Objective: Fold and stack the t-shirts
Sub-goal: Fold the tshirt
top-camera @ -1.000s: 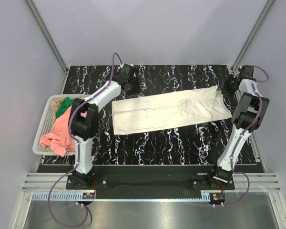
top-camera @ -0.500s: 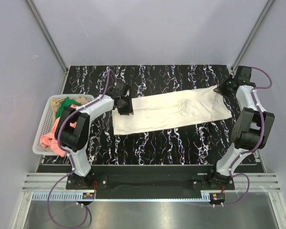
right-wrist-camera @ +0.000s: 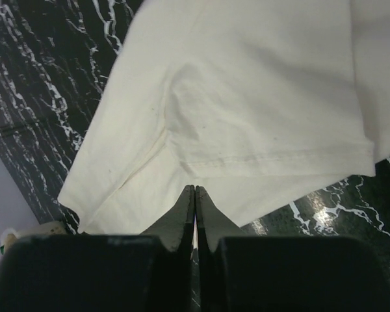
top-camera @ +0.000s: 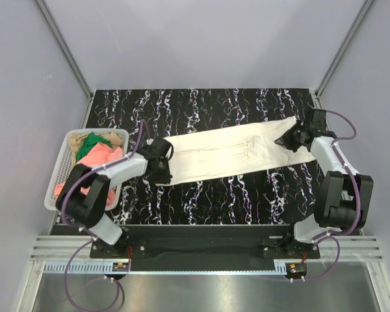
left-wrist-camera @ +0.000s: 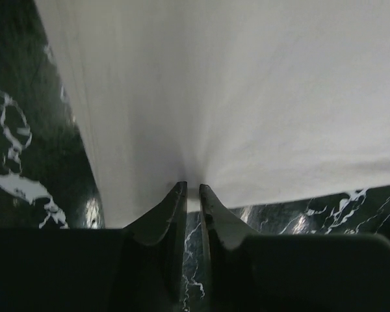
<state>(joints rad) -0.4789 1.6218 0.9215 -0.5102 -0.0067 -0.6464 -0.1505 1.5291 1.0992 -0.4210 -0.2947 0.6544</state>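
1. Two grippers of mine are both at the cream-white t-shirt [top-camera: 227, 153], one at each end.
2. It lies folded into a long narrow band on the black marbled table [top-camera: 234, 104]. It runs from near-left up to far-right.
3. My left gripper [left-wrist-camera: 192, 188] sits at the near-left end of the band. Its fingers [left-wrist-camera: 172, 208] are drawn close, with only a thin slit between them. The tips pinch the shirt's edge, and the cloth puckers toward them.
4. My right gripper [right-wrist-camera: 194, 188] sits at the far-right end, by a stitched hem. Its fingers [right-wrist-camera: 211, 221] are pressed flat together, with the tips empty above the cloth.
5. From above, my left arm bends in low from the left side, and my right arm reaches up along the table's right edge.
6. To the left stands a white mesh basket [top-camera: 60, 169], just beside the table's left edge.
7. In it lie a salmon-pink t-shirt [top-camera: 101, 156], a green t-shirt [top-camera: 88, 144] and a tan t-shirt [top-camera: 110, 138], all crumpled together.
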